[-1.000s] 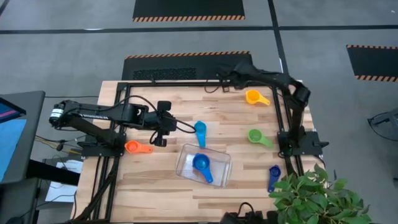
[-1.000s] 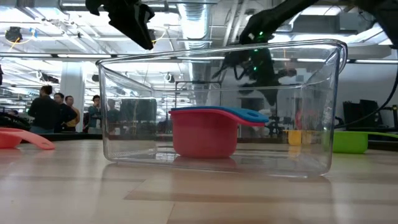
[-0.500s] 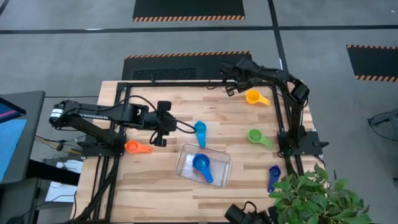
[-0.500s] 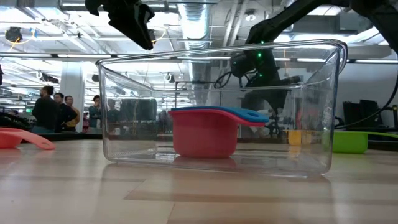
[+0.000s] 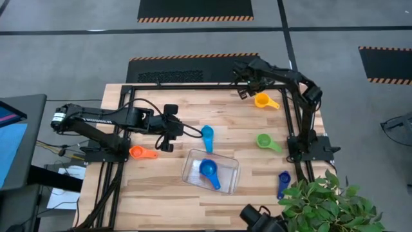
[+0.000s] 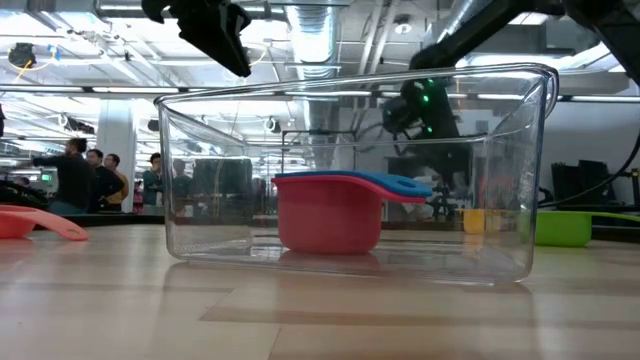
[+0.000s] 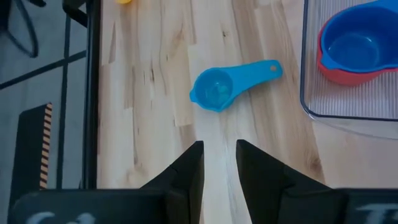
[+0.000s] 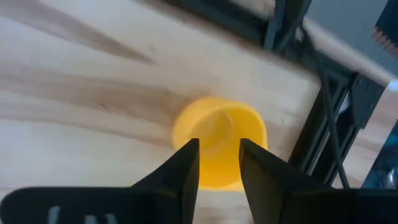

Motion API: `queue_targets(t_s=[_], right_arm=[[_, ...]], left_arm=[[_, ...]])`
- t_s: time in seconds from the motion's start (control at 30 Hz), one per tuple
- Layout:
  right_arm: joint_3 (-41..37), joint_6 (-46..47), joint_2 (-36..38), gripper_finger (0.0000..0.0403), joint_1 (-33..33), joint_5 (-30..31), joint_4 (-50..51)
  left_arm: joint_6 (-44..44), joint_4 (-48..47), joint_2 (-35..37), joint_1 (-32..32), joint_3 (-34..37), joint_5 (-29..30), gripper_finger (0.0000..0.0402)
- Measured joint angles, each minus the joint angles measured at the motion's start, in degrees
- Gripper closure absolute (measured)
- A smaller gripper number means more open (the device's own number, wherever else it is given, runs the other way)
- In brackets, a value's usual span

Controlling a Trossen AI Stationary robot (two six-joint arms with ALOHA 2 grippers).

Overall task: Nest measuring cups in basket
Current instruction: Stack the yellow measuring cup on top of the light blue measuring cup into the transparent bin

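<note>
The clear basket stands at the table's near middle. It holds a blue cup nested in a red cup. A light blue cup lies on the table just beyond the basket, and it also shows in the left wrist view. My left gripper hovers open to the left of this cup, touching nothing. An orange cup lies at the left. My right gripper is open above the yellow cup at the far right, and I see no contact. A green cup and a dark blue cup lie at the right.
A black frame runs along the table's far edge and sides, close behind the yellow cup. A potted plant overhangs the near right corner. People stand in the room far behind the table.
My right gripper has gone toward the table's right edge and a little nearer, coming over the yellow cup. The cups and the basket lie as before.
</note>
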State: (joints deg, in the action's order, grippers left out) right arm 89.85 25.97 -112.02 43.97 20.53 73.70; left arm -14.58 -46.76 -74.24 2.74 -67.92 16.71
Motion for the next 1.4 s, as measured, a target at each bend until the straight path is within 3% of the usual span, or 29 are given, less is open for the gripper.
queue_targets(t_s=[0.27, 0.43, 1.0, 1.4], right_arm=[[-8.7, -0.8, 0.0, 0.0224, 1.4, -0.6, -1.9], [-10.9, -0.6, 0.0, 0.0221, -0.7, 4.1, -3.6], [-11.0, -0.1, 0.0, 0.0234, -6.2, 4.8, -5.0], [-5.7, 1.0, 0.0, 0.0236, -12.0, 0.6, -5.3]], left_arm=[[0.9, 0.8, 0.0, 0.0, 0.0, 0.0, 0.0317], [1.4, 1.8, 0.0, 0.0, 0.0, 0.0, 0.0317], [1.8, 4.3, 0.0, 0.0, 0.0, -1.4, 0.0317], [1.5, 4.2, 0.0, 0.0, 0.0, -1.4, 0.0317]])
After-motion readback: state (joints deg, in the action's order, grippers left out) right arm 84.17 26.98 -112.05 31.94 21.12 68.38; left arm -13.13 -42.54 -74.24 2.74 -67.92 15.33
